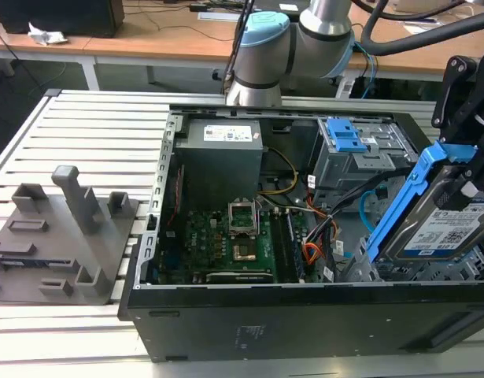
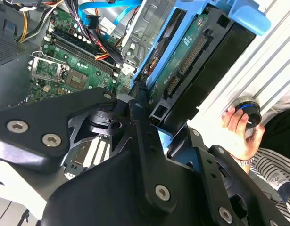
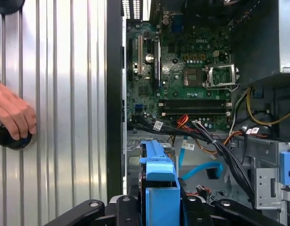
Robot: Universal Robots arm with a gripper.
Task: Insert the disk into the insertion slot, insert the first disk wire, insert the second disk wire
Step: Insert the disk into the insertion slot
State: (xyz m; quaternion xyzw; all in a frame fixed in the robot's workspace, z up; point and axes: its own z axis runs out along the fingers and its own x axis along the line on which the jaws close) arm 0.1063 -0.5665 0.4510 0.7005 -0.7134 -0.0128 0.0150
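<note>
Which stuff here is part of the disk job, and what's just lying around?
Job: disk, held tilted in gripper; slot below it; blue cable, probably.
Idle: grey plastic fixture; motherboard; hand on black knob.

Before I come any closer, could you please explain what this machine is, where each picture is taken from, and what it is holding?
This is a single grey-and-blue jointed robot arm. It works over a black desktop computer case that lies open on its side on a slatted aluminium table. The exterior view comes from a camera standing off the arm. The two wrist views come from cameras riding on the arm, looking past its black gripper. The gripper holds a flat silver-grey hard disk in a bright blue plastic carrier. The disk is held tilted above the low grey perforated-metal slot at the exterior view's right. Inside the case is a green circuit board. A grey plastic fixture sits on the table beside the case. In both wrist views a person's hand touches a round black knob.
</note>
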